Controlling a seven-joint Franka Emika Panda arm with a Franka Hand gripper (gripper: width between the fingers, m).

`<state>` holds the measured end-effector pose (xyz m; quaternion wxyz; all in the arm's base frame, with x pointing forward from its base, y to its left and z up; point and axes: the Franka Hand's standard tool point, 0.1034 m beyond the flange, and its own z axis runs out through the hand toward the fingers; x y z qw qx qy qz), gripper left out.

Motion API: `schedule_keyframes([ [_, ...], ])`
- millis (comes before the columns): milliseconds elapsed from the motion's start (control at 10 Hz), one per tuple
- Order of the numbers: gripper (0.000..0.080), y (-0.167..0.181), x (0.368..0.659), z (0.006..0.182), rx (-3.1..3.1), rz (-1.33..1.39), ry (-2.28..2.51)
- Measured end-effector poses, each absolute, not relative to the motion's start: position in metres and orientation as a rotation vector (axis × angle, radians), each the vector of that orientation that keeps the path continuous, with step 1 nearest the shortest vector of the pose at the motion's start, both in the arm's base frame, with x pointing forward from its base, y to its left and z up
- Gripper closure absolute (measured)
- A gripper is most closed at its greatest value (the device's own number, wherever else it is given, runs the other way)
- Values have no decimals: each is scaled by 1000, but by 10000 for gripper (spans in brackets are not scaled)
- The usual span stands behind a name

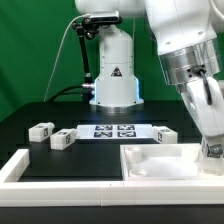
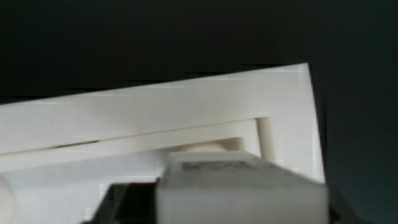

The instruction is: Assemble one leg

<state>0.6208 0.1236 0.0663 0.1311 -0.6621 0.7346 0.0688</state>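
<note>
My gripper reaches down at the exterior view's right, over the near right corner of the large white recessed panel. It is shut on a leg, a small white block with a tag. In the wrist view the leg fills the space between the dark fingers of the gripper, right at the panel's inner corner. Whether the leg touches the panel is hidden. Three more legs lie loose on the black table: two on the left and one by the panel.
The marker board lies flat in the middle of the table, in front of the robot's base. A white raised border runs along the front left. A cable hangs behind the base at the left.
</note>
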Motion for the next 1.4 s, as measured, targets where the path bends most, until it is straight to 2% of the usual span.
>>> schedule_keyframes([
  [100,330,123,621,66,-1975,190,2081],
  [200,330,120,622,67,-2033,176,2017],
  [300,193,116,624,68,-2122,153,1920],
  [400,163,115,625,69,-2236,126,1776],
  [1000,150,115,623,71,-2773,-20,933],
  [1400,150,108,625,72,-2920,-87,417],
])
